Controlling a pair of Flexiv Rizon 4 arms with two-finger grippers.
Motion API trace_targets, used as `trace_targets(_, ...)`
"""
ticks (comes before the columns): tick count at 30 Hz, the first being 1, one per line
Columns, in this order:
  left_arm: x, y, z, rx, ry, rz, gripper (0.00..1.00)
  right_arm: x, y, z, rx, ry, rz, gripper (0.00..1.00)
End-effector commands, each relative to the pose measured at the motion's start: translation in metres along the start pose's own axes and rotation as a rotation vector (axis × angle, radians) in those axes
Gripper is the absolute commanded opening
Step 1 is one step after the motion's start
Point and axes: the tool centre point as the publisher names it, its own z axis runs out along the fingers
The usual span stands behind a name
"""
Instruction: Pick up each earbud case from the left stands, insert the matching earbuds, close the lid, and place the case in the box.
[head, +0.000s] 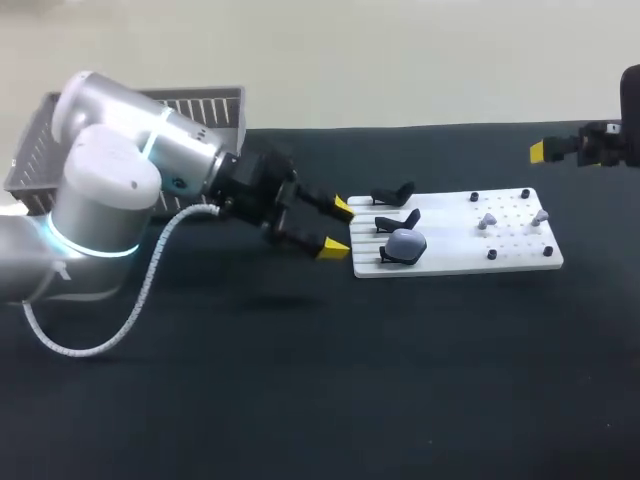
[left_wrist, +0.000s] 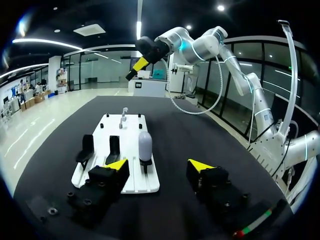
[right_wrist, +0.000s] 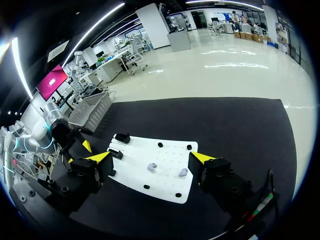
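- Box of grey wire mesh (head: 215, 108) sits at the far left corner of the black bench (head: 300, 380). The left arm hides part of it, so I cannot tell if any case is inside.
- The left end effector (head: 338, 227) hangs just beside the left edge of the flat white board (head: 455, 262). Its two yellow-tipped fingers are wide apart and hold nothing.
- Three small black stands (head: 397, 195) are in a row on the left part of the board. Two of them are bare.
- The round grey-blue earbud case (head: 406, 243) rests on the stand nearest the front of the bench. In the left wrist view it is a little way ahead of the open fingers, closer to one finger than the other, and nothing touches it.
- Two small pale grey earbuds (head: 488, 220) lie on the right part of the board, apart from each other and well apart from the case.
- The right end effector (right_wrist: 150, 158) hangs above the right end of the board. Its fingers are apart too, and it is empty.
- For this case, I think every step is left to do: pick it up, put the earbuds in, shut the lid and set it in the box.
- The two bare stands may mean that other cases are done, but I cannot be sure.
- The next job looks like the left arm's, since it is the one close to the case.
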Motion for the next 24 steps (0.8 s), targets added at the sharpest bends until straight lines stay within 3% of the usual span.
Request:
trace_targets(1,0.002,0.003,0.008,0.0,0.003,-0.007,0.67,0.0,0.0,0.0,0.0,0.0,0.0,1.0)
trace_targets(3,0.001,0.002,0.011,-0.002,0.016,-0.007,0.57,0.0,0.0,0.0,0.0,0.0,0.0,1.0)
trace_targets(7,0.002,0.003,0.014,0.002,0.017,-0.01,0.5,0.0,0.0,0.0,0.0,0.0,0.0,1.0)
trace_targets(14,0.005,0.004,0.02,0.013,0.02,-0.009,0.62,0.0,0.0,0.0,0.0,0.0,0.0,1.0)
trace_targets(16,0.006,0.005,0.022,0.018,0.022,-0.01,0.71,0.0,0.0,0.0,0.0,0.0,0.0,1.0)
trace_targets(24,0.008,0.01,0.026,0.026,0.022,-0.012,0.71,0.0,0.0,0.0,0.0,0.0,0.0,1.0)
